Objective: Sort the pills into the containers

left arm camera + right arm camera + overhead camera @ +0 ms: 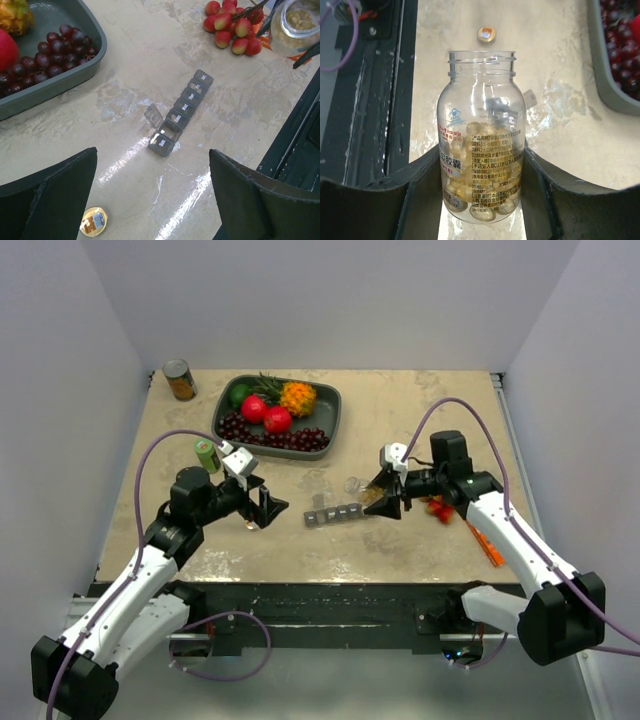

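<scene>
Bottle (482, 135), Chinese label "胶囊", pinched in right jaws; left jaws spread; containers (181, 112) lettered Sun, Wed.

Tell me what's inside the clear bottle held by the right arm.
Pale yellow capsules lie piled toward the base of the bottle; the neck end is empty and the mouth uncapped. The printed label hides part of the pile, so they cannot be counted.

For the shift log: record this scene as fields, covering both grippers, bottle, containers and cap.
left gripper: open, empty, above the table
right gripper: shut on bottle
bottle: clear, uncapped, capsules inside
containers: grey strip on the table, one lid raised
cap: lying on the table, apart from the strip
</scene>
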Controlling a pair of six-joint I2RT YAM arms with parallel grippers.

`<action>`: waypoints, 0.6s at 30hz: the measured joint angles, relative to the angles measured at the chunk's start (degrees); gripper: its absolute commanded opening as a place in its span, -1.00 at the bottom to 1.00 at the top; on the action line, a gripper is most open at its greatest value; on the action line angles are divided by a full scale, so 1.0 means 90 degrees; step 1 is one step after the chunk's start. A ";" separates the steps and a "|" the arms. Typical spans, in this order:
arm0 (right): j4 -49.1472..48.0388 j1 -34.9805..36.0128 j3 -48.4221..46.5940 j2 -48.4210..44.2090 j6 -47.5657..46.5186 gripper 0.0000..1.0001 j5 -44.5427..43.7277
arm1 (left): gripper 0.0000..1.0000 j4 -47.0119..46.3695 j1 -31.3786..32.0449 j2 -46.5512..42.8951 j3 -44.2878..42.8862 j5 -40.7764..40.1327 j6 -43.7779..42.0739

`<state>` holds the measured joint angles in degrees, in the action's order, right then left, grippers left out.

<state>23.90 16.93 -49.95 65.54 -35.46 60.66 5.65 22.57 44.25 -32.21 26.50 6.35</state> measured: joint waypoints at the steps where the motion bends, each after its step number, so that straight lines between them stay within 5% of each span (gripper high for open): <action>1: 0.0163 0.0024 0.0041 -0.0007 -0.0226 -1.00 -0.0027 | 0.95 0.0000 0.0000 0.0000 -0.0002 -0.0017 -0.0010; 18: 0.1239 0.0629 0.0097 0.0471 -0.1688 -1.00 -0.1025 | 0.99 0.0177 0.0000 0.0046 -0.0002 -0.0979 -0.0170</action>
<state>35.05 22.59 -49.08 69.78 -50.65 51.44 7.25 22.57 44.66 -32.23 17.69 4.82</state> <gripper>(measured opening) 0.555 0.989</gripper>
